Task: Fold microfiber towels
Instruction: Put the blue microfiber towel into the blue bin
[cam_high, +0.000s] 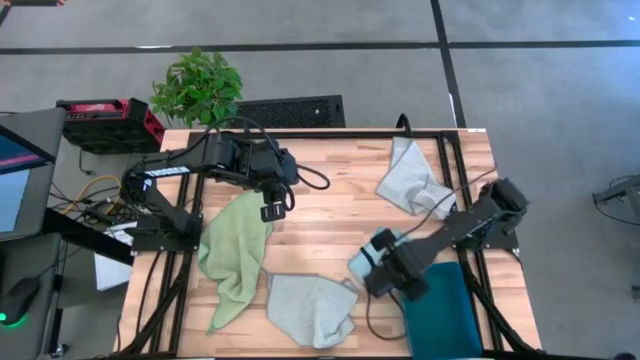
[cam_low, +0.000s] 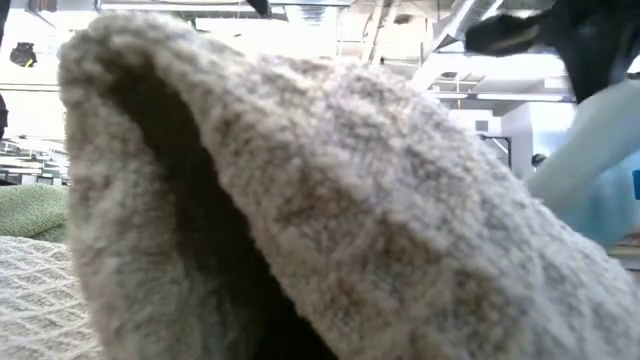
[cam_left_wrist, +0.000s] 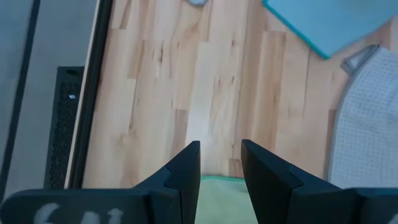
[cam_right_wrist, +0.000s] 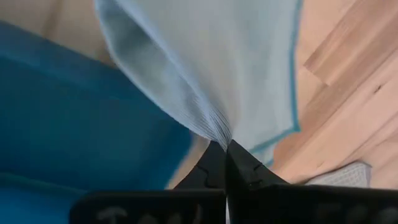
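Pale wooden tabletop (cam_high: 330, 215) on grey floor carries four thin cloths: light green microfiber towel (cam_high: 235, 252), two grey-blue towels (cam_high: 310, 308) (cam_high: 410, 180), and light blue towel (cam_right_wrist: 211, 68) pinched in the clamped right gripper (cam_right_wrist: 225, 144) beside the rigid teal bin (cam_high: 445, 315). Left gripper (cam_left_wrist: 221, 163), jaws parted, hovers over the green towel's edge. Only the low view shows a ceiling, behind towel pile.

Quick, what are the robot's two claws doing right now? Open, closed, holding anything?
Left gripper: open, empty, over the light green towel.
Right gripper: closed, pinching the light blue towel beside the teal bin.
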